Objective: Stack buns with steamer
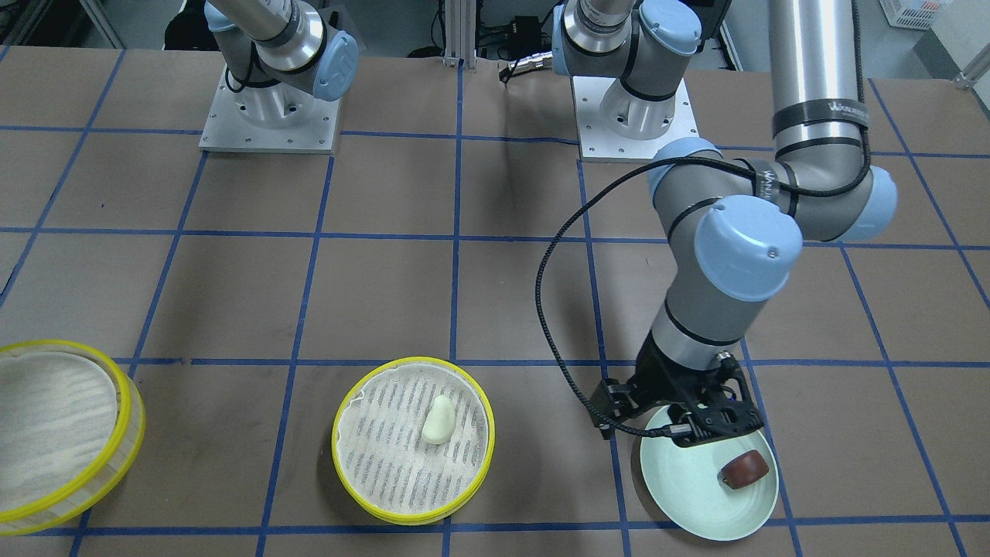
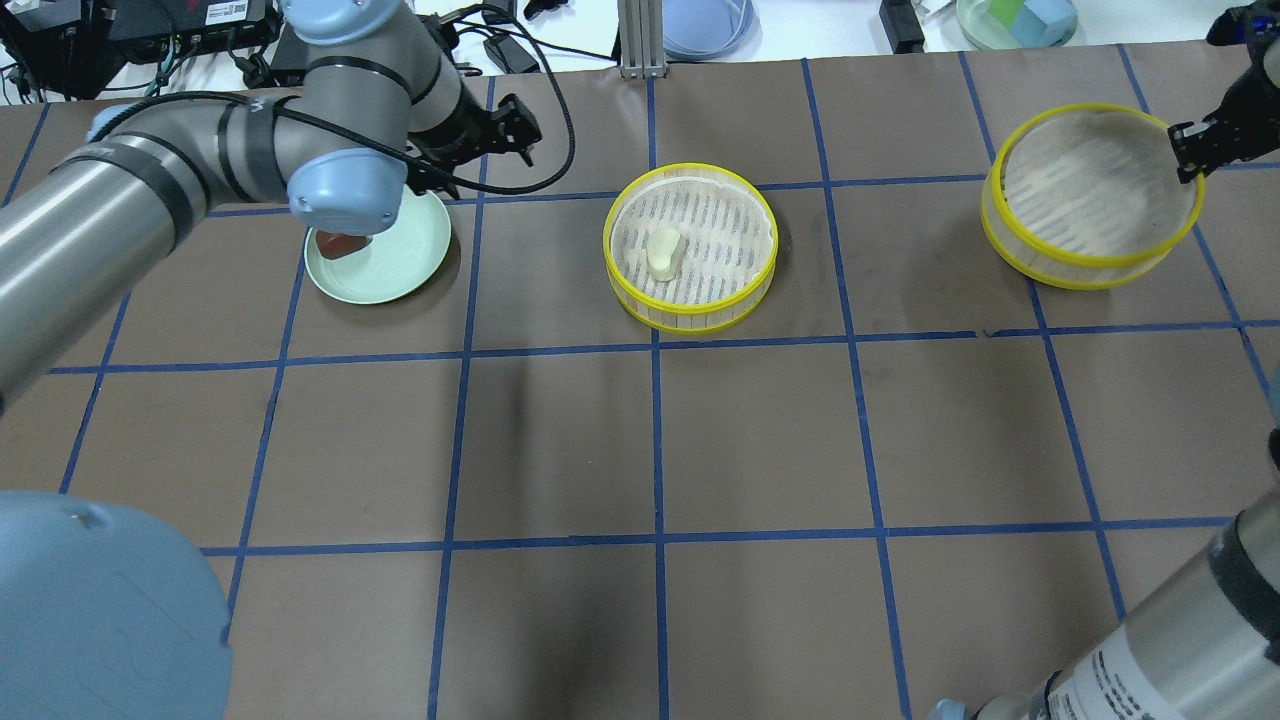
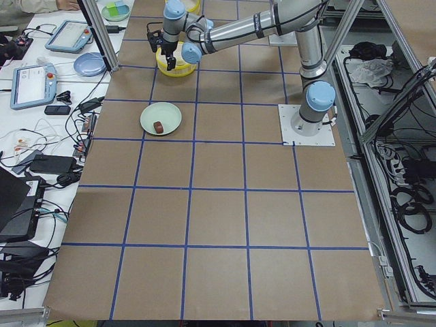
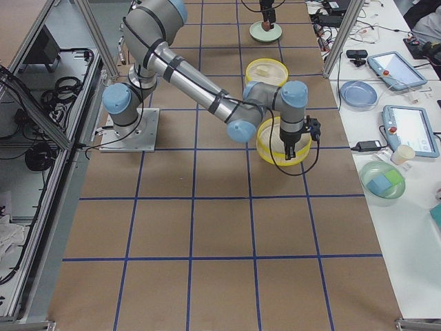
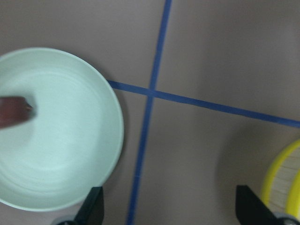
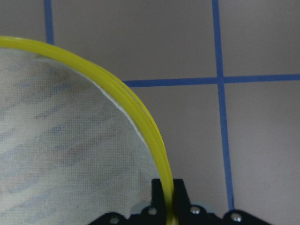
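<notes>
The cream-white bun (image 1: 438, 422) lies in the middle steamer tier (image 2: 700, 312) on its mesh liner. The reddish-brown bun (image 1: 745, 469) lies on the pale green plate (image 1: 688, 487). My left gripper (image 1: 681, 422) hangs over the plate's near-robot edge, open and empty; in its wrist view (image 5: 171, 208) the brown bun (image 5: 13, 111) is off to the left, outside the fingers. My right gripper (image 6: 168, 192) is shut on the yellow rim (image 6: 117, 89) of the second, empty steamer tier (image 2: 1090, 262), which looks tilted.
The table is brown paper with a blue tape grid. The two tiers stand about one grid square apart, and the plate (image 2: 400, 255) about one square to the other side. Cables, tablets and bowls lie beyond the far table edge.
</notes>
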Robot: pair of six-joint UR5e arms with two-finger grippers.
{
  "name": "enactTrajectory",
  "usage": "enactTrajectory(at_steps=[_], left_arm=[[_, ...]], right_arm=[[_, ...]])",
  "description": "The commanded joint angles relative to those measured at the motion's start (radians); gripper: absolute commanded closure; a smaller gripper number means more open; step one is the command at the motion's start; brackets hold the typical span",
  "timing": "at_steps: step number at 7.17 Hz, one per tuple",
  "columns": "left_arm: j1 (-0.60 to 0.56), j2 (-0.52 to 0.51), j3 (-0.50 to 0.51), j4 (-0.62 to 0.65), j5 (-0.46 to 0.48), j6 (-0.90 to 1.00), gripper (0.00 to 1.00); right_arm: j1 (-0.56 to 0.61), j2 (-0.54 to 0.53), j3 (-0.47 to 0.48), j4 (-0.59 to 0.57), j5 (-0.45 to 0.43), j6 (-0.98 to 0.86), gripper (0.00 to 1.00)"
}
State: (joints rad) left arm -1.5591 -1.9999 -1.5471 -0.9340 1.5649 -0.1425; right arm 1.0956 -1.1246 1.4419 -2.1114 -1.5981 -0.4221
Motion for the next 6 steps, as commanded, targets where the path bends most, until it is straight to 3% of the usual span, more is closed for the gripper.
enactTrajectory(at_steps=[1, 3, 4, 6], left_arm=[[0.066, -0.034, -0.008, 0.042, 0.107, 0.294, 0.00], [0.100, -0.106, -0.024, 0.176, 0.116, 0.555, 0.03], [0.141, -0.126, -0.030, 0.193, 0.115, 0.708, 0.10], [0.175, -0.160, -0.062, 0.222, 0.110, 0.866, 0.10]], right_arm=[[0.132, -0.098, 0.002, 0.100, -0.003, 0.218, 1.00], [0.315, -0.121, 0.003, 0.136, -0.005, 0.421, 1.00], [0.386, -0.132, 0.006, 0.145, -0.003, 0.530, 1.00], [0.464, -0.118, 0.067, 0.142, 0.009, 0.697, 1.00]])
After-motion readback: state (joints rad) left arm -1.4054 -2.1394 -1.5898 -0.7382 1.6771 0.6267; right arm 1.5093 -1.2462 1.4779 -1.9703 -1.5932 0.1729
